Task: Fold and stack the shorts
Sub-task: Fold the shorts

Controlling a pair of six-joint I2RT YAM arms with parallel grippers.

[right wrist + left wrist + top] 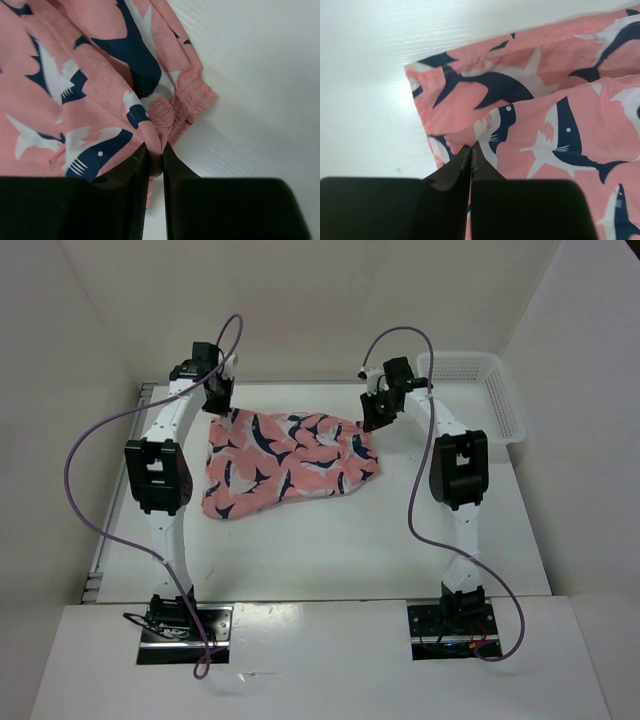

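Observation:
The salmon-pink shorts (290, 462) with navy-and-white shark shapes lie spread on the white table, far middle. My left gripper (219, 405) is at their far left corner; in the left wrist view it (471, 148) is shut, pinching the cloth (530, 100) at its hem edge. My right gripper (375, 415) is at the far right corner; in the right wrist view it (155, 150) is shut on a fold of the shorts (75, 75) beside the gathered elastic waistband (182, 107).
A white plastic basket (478, 392) stands at the far right, just beyond the right arm. The table (330, 550) has bare white surface in front of the shorts. White walls enclose the table on three sides.

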